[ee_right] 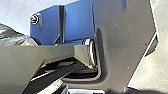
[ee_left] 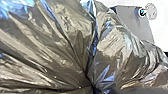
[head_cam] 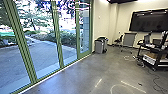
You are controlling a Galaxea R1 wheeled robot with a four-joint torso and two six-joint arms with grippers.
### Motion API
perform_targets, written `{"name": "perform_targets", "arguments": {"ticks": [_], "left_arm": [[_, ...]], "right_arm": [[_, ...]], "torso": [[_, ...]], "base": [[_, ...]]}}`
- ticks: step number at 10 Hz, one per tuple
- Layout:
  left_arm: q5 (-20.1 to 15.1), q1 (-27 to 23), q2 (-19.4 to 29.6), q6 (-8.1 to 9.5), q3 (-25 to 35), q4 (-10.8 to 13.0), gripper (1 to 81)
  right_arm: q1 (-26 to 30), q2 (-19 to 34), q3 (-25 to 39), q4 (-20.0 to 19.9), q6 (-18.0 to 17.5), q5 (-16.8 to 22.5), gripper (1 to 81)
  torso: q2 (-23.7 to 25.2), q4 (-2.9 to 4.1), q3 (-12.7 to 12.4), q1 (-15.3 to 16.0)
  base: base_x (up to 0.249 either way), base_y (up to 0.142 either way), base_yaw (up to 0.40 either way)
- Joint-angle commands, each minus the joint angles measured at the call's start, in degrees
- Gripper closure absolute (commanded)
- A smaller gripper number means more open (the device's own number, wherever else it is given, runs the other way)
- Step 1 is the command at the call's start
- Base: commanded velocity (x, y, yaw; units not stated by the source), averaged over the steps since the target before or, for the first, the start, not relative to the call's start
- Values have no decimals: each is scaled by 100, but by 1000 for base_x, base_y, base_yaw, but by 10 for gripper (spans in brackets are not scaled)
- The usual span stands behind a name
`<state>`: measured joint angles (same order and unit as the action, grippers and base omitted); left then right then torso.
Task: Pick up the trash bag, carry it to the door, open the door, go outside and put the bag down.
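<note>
1. Judge the trash bag [ee_left: 50, 45] first: bulging across the left wrist view, pleats drawn to one tight point. Probably bunched at the neck for carrying, with the load left to hang.
2. Cannot tell the left gripper's state, wide, narrow or closed on plastic; likely bearing the bag, judging by those pleats. Cannot tell the right gripper's state either; perhaps kept spare for opening up.
3. Across the left half of the head view, tall green-framed glass panels [head_cam: 57, 37], facing a paved yard [head_cam: 45, 56]. Near top centre, a narrower end panel [head_cam: 84, 53], possibly the door.
4. Along the bottom of the frame, smooth grey concrete floor [head_cam: 82, 77], shiny with daylight.
5. At upper right, a wide dark wall-mounted screen [head_cam: 147, 21]; below, at the right edge, a loaded cart [head_cam: 155, 61].
6. Right of centre, grey bins [head_cam: 99, 46], upright beside the end panel, likely tucked there to spare the walkway; farther right, an office chair [head_cam: 119, 40].
7. At lower right, pale floor markings [head_cam: 132, 86] and a thin black cable [head_cam: 155, 83], a possible snag for wheels.
</note>
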<state>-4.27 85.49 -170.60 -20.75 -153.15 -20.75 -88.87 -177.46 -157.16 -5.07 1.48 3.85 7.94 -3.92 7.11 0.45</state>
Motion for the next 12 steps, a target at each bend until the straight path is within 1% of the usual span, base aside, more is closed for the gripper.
{"name": "perform_targets", "arguments": {"ticks": [1, 12], "left_arm": [[-391, -283, 7, 1, 13, 18, 811], [-391, -292, 43, 1, 13, 27, 811]], "right_arm": [[268, -143, 81, 59, 55, 379, 10], [260, -47, 47, 59, 63, 379, 10]], "torso": [[-2, 0, 0, 0], [0, 0, 0, 0]], "base": [[157, -68, 0], [157, -69, 0]]}}
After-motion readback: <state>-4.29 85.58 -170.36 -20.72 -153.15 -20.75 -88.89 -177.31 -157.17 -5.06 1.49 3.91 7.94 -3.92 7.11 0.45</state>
